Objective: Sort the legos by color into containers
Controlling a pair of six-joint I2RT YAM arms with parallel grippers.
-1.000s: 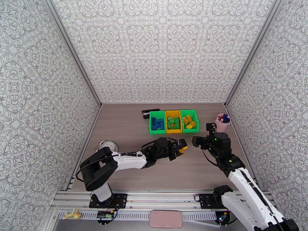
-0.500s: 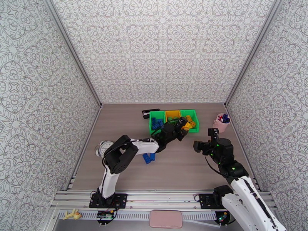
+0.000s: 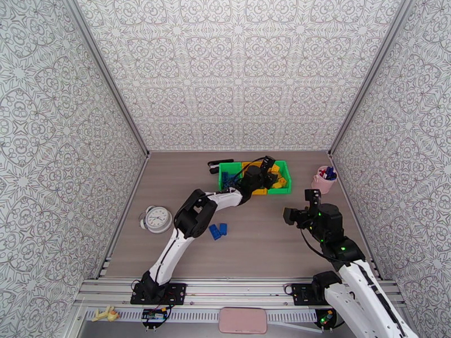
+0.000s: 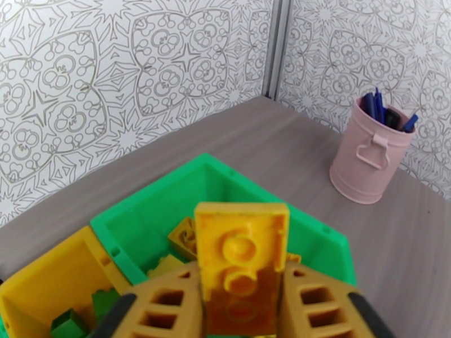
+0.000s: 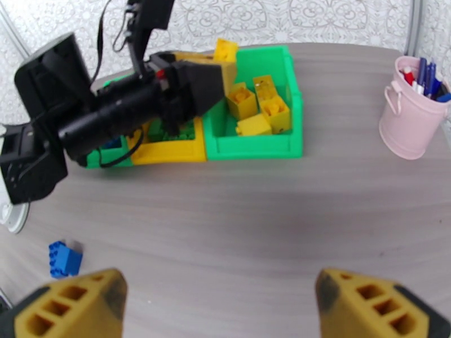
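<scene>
On the table [image 3: 265, 249]: three containers [image 3: 282, 191], two blue legos [image 3: 213, 232]

Your wood-grain table [image 3: 270, 243] carries three bins in a touching row at its far side: left green bin [image 3: 221, 178], yellow bin [image 3: 252, 164], right green bin [image 3: 287, 178]. You have a black item [image 3: 214, 165] just beside the left green bin. A pink cup [image 3: 324, 182] of pens stands well to the right and a clock [image 3: 157, 218] lies near the left edge. Blue legos [image 3: 217, 230] lie loose mid-table.
</scene>
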